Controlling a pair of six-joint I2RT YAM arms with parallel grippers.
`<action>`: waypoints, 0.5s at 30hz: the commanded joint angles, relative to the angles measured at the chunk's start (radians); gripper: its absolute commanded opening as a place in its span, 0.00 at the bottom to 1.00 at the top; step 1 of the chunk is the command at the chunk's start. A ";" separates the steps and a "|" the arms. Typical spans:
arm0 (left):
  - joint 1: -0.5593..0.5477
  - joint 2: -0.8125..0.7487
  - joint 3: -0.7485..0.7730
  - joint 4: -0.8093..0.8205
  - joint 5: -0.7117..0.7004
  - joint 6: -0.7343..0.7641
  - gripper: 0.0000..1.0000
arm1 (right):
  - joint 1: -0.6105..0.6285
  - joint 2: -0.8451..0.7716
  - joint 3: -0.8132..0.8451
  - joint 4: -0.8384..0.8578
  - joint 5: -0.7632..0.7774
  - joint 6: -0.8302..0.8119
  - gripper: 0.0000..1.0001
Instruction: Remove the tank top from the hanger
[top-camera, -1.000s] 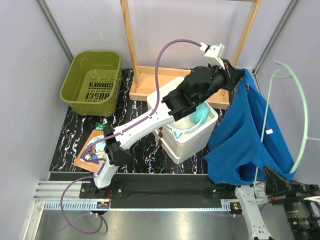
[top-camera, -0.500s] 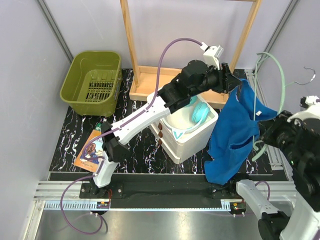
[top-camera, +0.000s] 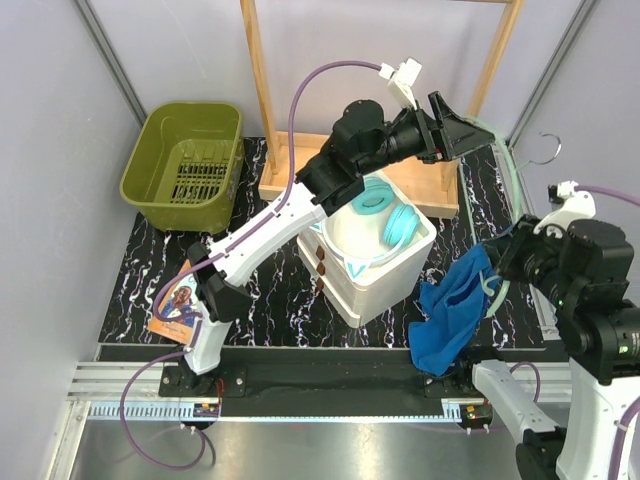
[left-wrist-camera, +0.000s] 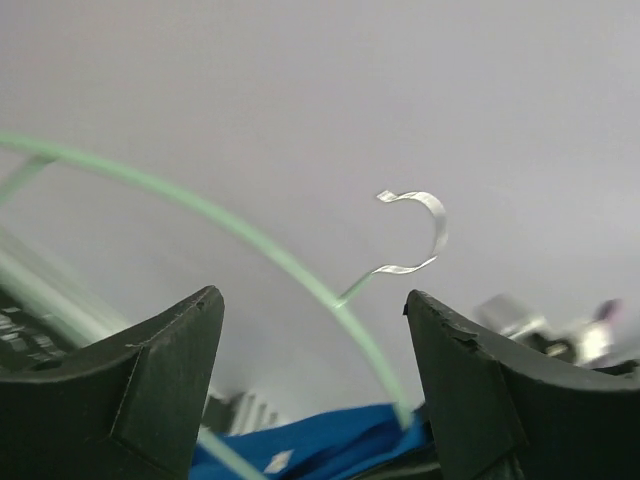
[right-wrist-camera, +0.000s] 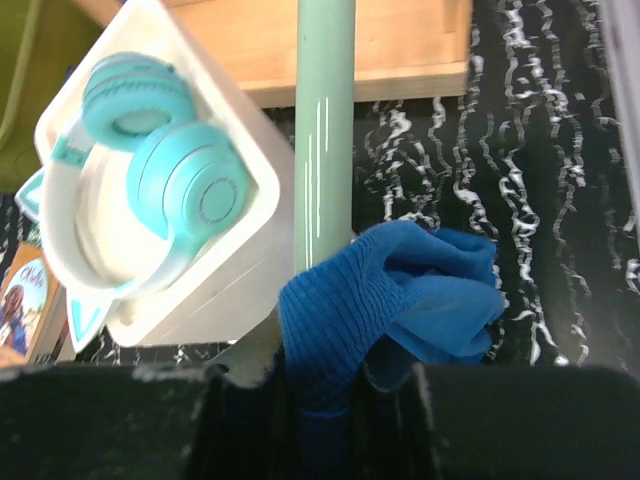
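Observation:
The royal-blue tank top (top-camera: 450, 315) hangs in a crumpled bunch at the right front, below my right gripper (top-camera: 497, 264). The right wrist view shows that gripper (right-wrist-camera: 335, 385) shut on the pale mint hanger (right-wrist-camera: 324, 150), with blue tank top (right-wrist-camera: 400, 300) fabric bunched over the bar and pinched in between the jaws. The hanger (top-camera: 514, 195) stands up from there, its wire hook (top-camera: 545, 154) at the top. My left gripper (top-camera: 478, 134) is raised above the wooden base, open and empty. In its own view the left gripper (left-wrist-camera: 312, 297) frames the hanger (left-wrist-camera: 250, 238), hook (left-wrist-camera: 425, 215) and tank top (left-wrist-camera: 330, 445) beyond.
A white box (top-camera: 385, 275) holding turquoise headphones (top-camera: 388, 218) stands mid-table, close to the left of the tank top. The wooden rack frame (top-camera: 300, 175) stands behind it. An olive basket (top-camera: 185, 165) sits at the back left and a book (top-camera: 180, 305) at the front left.
My left gripper opened, let go of the tank top and lifted up and back. The top slid down off the hanger into a bunch at the right gripper, which swung the hanger upright.

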 joint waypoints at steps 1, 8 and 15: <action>-0.036 -0.031 0.034 0.180 0.054 -0.187 0.80 | 0.001 -0.075 -0.089 0.202 -0.134 -0.022 0.00; -0.073 -0.029 0.000 0.096 -0.038 -0.181 0.69 | 0.003 -0.106 -0.128 0.225 -0.136 -0.030 0.00; -0.107 -0.051 -0.040 0.056 -0.133 -0.163 0.65 | 0.003 -0.121 -0.123 0.219 -0.097 -0.036 0.00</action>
